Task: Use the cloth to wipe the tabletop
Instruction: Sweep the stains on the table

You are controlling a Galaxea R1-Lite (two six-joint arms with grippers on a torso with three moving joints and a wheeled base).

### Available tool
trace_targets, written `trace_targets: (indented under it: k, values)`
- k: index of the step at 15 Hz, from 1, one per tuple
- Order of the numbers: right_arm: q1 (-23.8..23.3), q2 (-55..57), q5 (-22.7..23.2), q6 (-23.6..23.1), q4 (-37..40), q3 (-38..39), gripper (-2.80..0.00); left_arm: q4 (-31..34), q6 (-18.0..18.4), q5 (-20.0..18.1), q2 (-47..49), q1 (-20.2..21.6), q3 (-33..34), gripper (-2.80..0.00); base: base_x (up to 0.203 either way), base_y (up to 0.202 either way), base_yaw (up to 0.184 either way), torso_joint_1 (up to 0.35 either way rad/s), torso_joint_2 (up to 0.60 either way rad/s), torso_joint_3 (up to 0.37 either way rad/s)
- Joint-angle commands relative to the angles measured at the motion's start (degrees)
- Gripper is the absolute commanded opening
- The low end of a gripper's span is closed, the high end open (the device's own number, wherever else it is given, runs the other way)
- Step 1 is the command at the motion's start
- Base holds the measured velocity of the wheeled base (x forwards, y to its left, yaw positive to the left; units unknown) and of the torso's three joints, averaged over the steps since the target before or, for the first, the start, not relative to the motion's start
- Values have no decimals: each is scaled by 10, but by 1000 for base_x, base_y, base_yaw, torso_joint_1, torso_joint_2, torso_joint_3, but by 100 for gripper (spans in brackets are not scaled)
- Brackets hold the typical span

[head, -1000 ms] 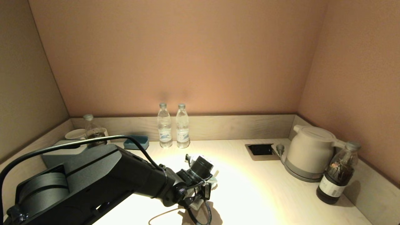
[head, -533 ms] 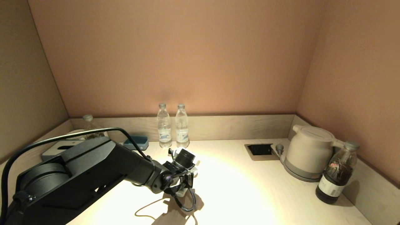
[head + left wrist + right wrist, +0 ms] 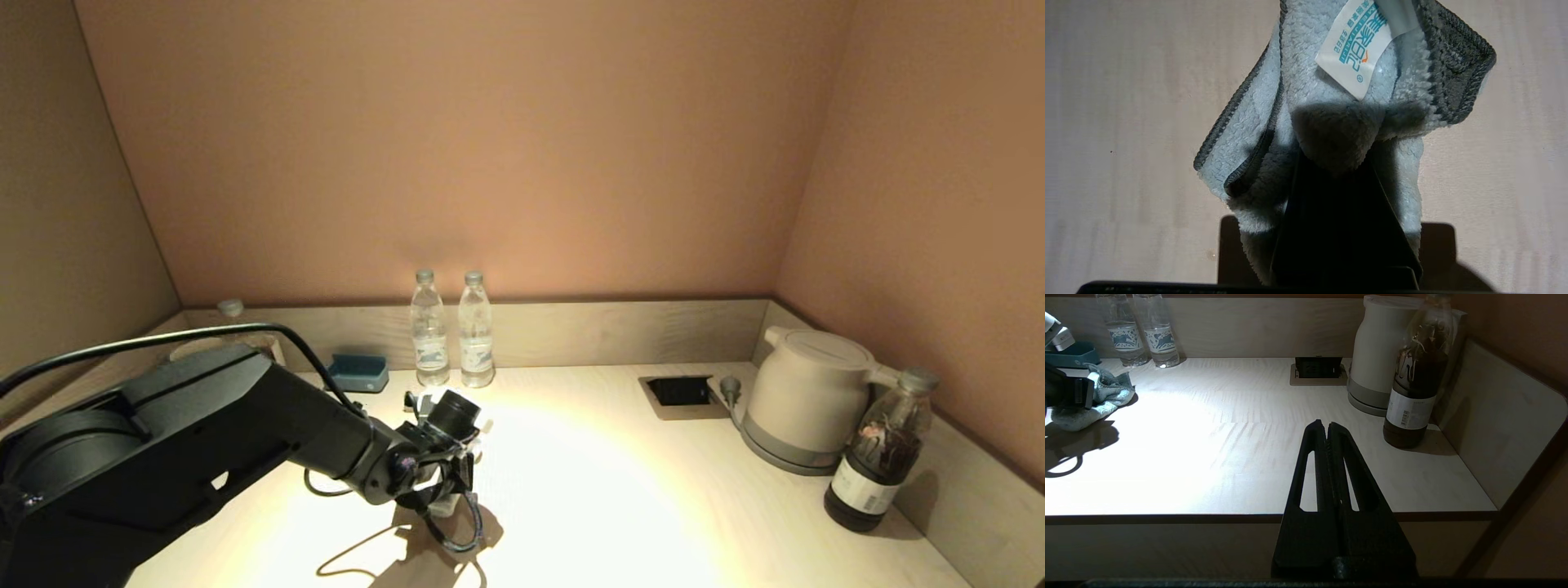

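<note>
The light-blue terry cloth (image 3: 1327,77) with its white tag lies bunched on the cream tabletop (image 3: 1126,122). My left gripper (image 3: 1336,157) is shut on the cloth and presses it down on the wood; its fingertips are buried in the pile. In the head view the left gripper (image 3: 441,492) is at the left middle of the tabletop (image 3: 620,490), with a bit of cloth (image 3: 444,510) showing under it. The cloth (image 3: 1098,400) also shows in the right wrist view. My right gripper (image 3: 1327,426) is shut and empty, parked before the table's front edge.
Two water bottles (image 3: 451,331) stand at the back rim. A blue-grey tray (image 3: 356,371) is at the back left. The black socket recess (image 3: 680,390), a white kettle (image 3: 804,400) and a dark bottle (image 3: 878,453) are at the right.
My left gripper has dragged the cloth leftward and a little toward the back across the tabletop. The right arm has not moved.
</note>
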Motion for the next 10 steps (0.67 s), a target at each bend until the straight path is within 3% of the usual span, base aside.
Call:
trace_targets:
  k: [1, 4, 8, 10]
  values:
    - [0, 1, 0, 0, 0, 0, -280, -1, -6, 1, -20, -2, 13, -280, 0, 0, 0, 0, 0, 0]
    - [0, 1, -1, 0, -1, 0, -280, 22, -45, 0, -81, -34, 83, -280, 0, 0, 0, 0, 0, 0]
    - [0, 1, 0, 0, 0, 0, -280, 74, -106, -1, -105, -76, 117, -280, 0, 0, 0, 0, 0, 0]
    - [0, 1, 0, 0, -1, 0, -280, 84, -116, -5, -114, -90, 124, -280, 0, 0, 0, 0, 0, 0]
